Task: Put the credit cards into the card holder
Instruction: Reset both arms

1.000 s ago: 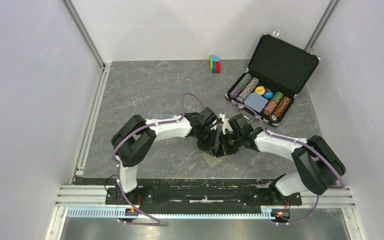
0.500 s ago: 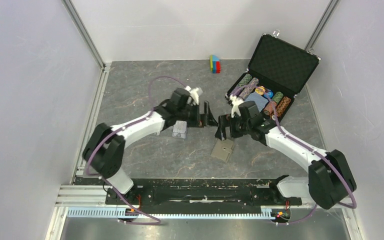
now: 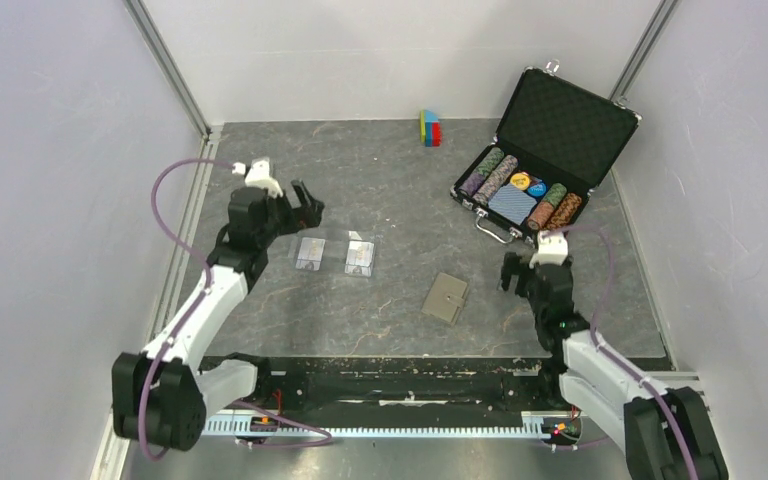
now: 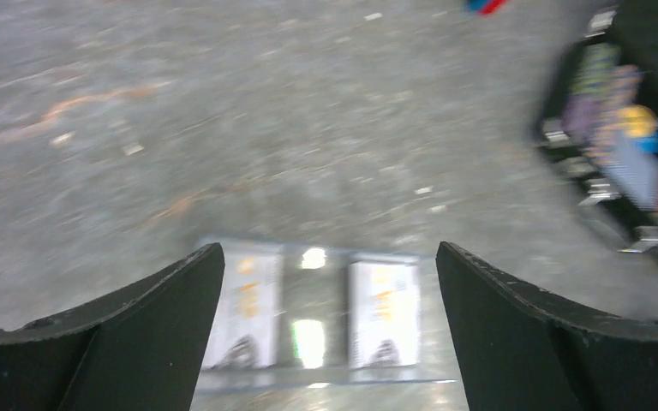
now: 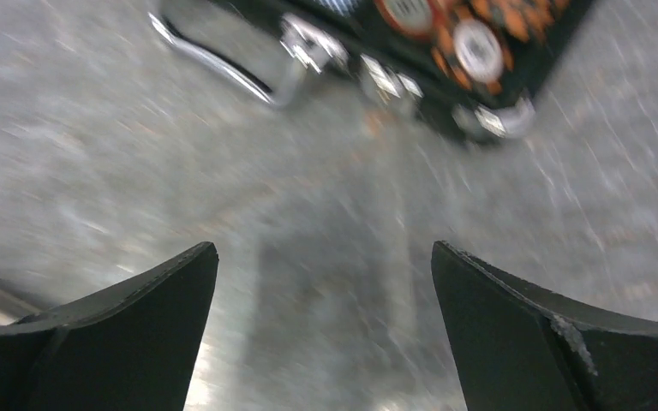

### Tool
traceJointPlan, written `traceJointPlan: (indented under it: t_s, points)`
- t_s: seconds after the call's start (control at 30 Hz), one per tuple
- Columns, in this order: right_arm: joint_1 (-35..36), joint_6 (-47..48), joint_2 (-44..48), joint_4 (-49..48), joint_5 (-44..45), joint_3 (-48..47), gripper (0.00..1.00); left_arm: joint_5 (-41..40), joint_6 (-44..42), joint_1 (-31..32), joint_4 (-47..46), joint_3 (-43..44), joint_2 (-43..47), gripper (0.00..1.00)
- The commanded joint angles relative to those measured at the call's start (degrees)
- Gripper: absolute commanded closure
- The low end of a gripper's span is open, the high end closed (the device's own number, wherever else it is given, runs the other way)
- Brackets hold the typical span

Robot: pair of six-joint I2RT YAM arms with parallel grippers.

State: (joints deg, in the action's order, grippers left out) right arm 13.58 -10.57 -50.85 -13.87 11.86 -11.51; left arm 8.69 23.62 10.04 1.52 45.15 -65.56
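Observation:
Two whitish credit cards (image 3: 310, 252) (image 3: 361, 256) lie side by side in a clear plastic case (image 3: 335, 240) left of the table's centre. In the left wrist view the credit cards (image 4: 244, 304) (image 4: 384, 312) show blurred, just ahead of my jaws. My left gripper (image 3: 305, 203) (image 4: 330, 248) hovers open behind and left of the case, holding nothing. The taupe card holder (image 3: 446, 297) lies folded shut on the table, right of the cards. Apart from it to the right, my right gripper (image 3: 516, 272) (image 5: 326, 247) is open and empty over bare table.
An open black briefcase (image 3: 560, 125) of poker chips (image 3: 520, 185) stands at the back right; its handle and front edge (image 5: 411, 60) show ahead of the right gripper. A small stack of coloured blocks (image 3: 430, 127) sits by the back wall. White walls enclose the table.
Both grippers were shut together over the card holder at the centre; they opened and drew back, left arm to the far left, right arm toward the briefcase. The holder now lies free.

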Motion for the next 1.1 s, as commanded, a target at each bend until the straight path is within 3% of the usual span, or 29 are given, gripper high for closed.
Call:
traceJointPlan:
  t_s: [0.0,0.1,0.2,0.27,0.43,0.53,0.63,0.7,0.77,0.83,1.07]
  points:
    - [-1.3,8.05,3.3,-22.3,12.99,10.79,0.02,-20.31,-14.97,-0.54,-6.0,-11.37,4.14,0.0]
    - [-2.48,13.19,-0.78,-29.44,12.36,11.22,0.02,-19.81,-19.43,-1.28,-19.6,-21.37,2.59,0.0]
    - [-4.02,15.31,-6.22,-37.22,12.31,14.41,0.02,-14.09,-20.58,-2.67,-36.43,-27.65,-3.02,0.0]
    - [-4.94,16.67,-9.08,-46.79,11.52,18.55,0.02,-9.98,-23.38,-3.08,-36.87,-25.43,-6.04,0.0]
    - [-6.77,20.78,-13.28,-54.91,5.58,18.51,0.02,-5.52,-27.37,-6.2,-48.63,-25.49,-12.86,0.0]
    - [-9.06,21.13,-18.16,-54.41,2.43,14.92,0.02,-0.26,-24.22,-10.81,-64.68,-30.5,-19.53,0.0]
    - [-12.06,18.68,-22.52,-48.85,-3.0,9.01,0.02,2.5,-22.59,-13.07,-62.63,-30.07,-18.85,0.0]
    - [-12.34,18.91,-26.67,-65.44,-4.65,15.64,0.02,2.42,-22.38,-13.09,-63.69,-30.26,-19.16,0.0]
    - [-11.26,18.9,-28.52,-74.36,-1.13,19.5,0.02,2.2,-22.36,-13.06,-63.44,-30.45,-18.79,0.0]
    - [-11.27,18.98,-27.75,-66.91,-2.16,16.59,0.02,1.86,-22.34,-13.09,-63.45,-30.15,-19.11,0.0]
    - [-10.91,20.03,-27.75,-67.33,-3.38,16.62,0.02,2.45,-22.96,-12.71,-62.44,-29.64,-19.15,0.0]
